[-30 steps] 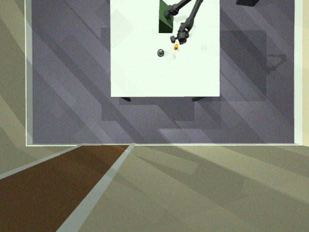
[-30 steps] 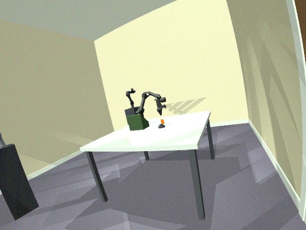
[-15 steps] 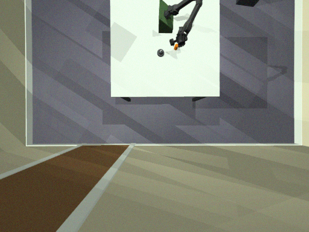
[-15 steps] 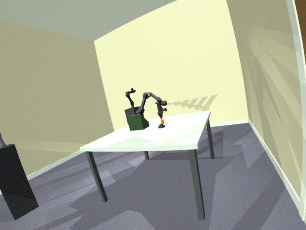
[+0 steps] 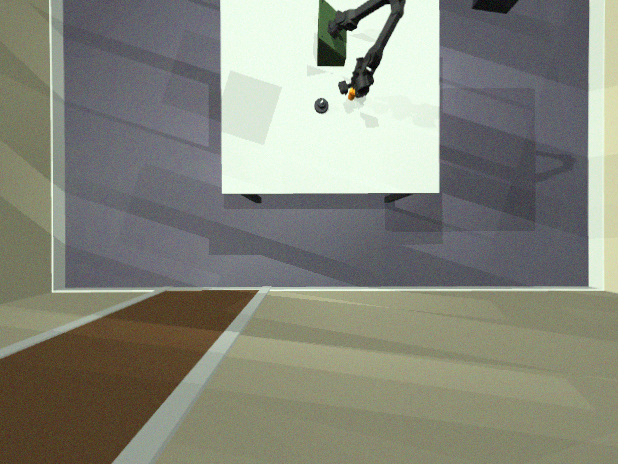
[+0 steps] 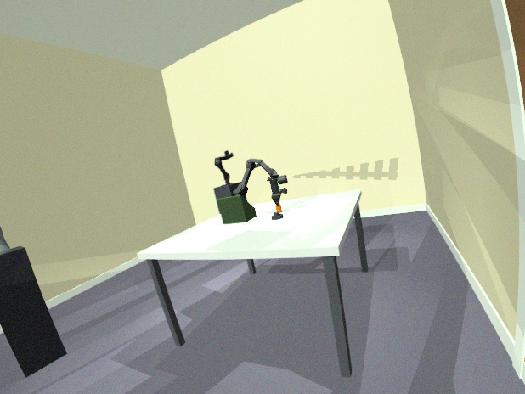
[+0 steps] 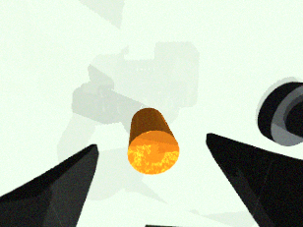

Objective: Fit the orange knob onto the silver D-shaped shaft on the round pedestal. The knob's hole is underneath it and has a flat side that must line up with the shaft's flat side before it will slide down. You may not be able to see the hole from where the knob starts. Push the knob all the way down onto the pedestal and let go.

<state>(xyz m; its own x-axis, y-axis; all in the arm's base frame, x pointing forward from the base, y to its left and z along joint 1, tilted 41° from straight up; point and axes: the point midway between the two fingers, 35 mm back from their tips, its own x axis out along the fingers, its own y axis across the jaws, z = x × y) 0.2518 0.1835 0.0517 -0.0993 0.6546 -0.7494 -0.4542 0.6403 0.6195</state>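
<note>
The orange knob (image 5: 351, 94) (image 6: 279, 209) (image 7: 153, 146) stands upright on the white table (image 5: 320, 160) (image 6: 238, 252). Its top faces the wrist camera; its underside and hole are hidden. My gripper (image 7: 153, 142) is open, with one fingertip on each side of the knob in the wrist view and gaps between; it points down over the knob. The dark round pedestal (image 5: 321, 106) (image 6: 277, 216) (image 7: 266, 114) stands to the left of the knob in the top view and at the right edge of the wrist view, partly cut off. A small silver shaft stands on it; its flat side cannot be made out.
The arm's green base block (image 5: 331, 45) (image 6: 234, 210) stands on the table behind the knob and pedestal. A second dark arm (image 6: 222, 167) rises behind the block in the exterior view. Arm shadows lie around the knob. The table's front edge is in the top view.
</note>
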